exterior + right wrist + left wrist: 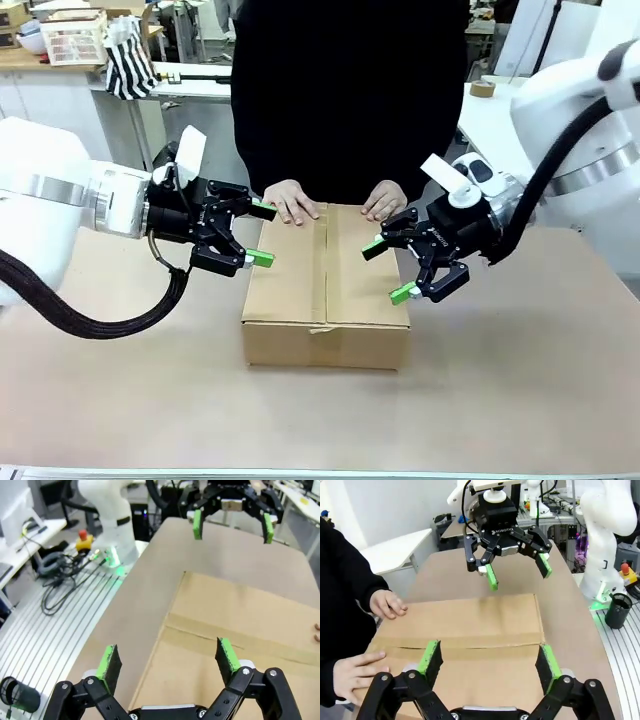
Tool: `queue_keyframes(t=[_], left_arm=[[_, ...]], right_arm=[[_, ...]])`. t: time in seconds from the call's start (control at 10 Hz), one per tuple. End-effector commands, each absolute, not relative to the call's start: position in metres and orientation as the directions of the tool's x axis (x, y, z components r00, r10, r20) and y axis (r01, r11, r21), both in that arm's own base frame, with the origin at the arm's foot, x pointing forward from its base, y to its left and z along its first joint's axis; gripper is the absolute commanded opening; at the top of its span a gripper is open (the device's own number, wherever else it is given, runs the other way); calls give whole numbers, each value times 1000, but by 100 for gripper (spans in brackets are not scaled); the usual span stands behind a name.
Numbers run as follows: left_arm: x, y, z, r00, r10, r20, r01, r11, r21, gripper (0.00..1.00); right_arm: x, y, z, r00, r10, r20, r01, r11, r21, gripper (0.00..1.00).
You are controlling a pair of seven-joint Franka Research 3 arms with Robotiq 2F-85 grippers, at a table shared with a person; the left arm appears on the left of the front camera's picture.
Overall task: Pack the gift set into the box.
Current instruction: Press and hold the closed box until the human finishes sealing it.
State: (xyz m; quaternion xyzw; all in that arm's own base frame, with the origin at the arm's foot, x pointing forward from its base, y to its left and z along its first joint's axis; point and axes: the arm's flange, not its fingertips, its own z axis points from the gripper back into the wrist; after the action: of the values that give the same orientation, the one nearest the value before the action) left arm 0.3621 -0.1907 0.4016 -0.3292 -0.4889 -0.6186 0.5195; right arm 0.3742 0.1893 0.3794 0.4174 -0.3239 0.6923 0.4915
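Table [520, 380] first, then the box [325, 270] dead centre on it, flaps down flat, with one hand [292, 203] and the other hand [385, 200] of the person resting along its 12 o'clock edge. Looks like the closing-up step, so best to bring the left gripper [264, 234], fingers spread wide at 9 o'clock, and the right gripper [386, 270], equally spread at 3 o'clock, in level and together, well clear of those knuckles. No seeing inside the box, so no telling whether the gift set is packed.
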Motion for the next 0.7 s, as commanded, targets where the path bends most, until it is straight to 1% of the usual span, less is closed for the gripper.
queue_keyframes(t=[0.0,0.1,0.2,0.3,0.4,0.6], left_arm=[[364,-200,395,-369,-381,848,911,34,411,100],[366,-208,384,-414,-363,835,898,-11,441,100],[366,-209,372,-393,-390,833,908,-20,419,100],[365,-210,366,-412,-397,820,900,-34,435,100],[365,-210,362,-405,-340,848,908,-42,417,100],[371,-213,344,-356,-358,863,929,-32,370,100]], right_arm=[[392,197,366,-122,422,898,-986,-155,-61,100],[404,200,350,-81,473,877,-996,-9,-87,100],[415,194,332,-54,452,890,-993,71,-96,100],[415,192,322,-42,436,899,-989,107,-98,100],[414,193,318,-30,428,903,-992,96,-79,100],[413,195,312,-14,412,911,-994,91,-57,100]])
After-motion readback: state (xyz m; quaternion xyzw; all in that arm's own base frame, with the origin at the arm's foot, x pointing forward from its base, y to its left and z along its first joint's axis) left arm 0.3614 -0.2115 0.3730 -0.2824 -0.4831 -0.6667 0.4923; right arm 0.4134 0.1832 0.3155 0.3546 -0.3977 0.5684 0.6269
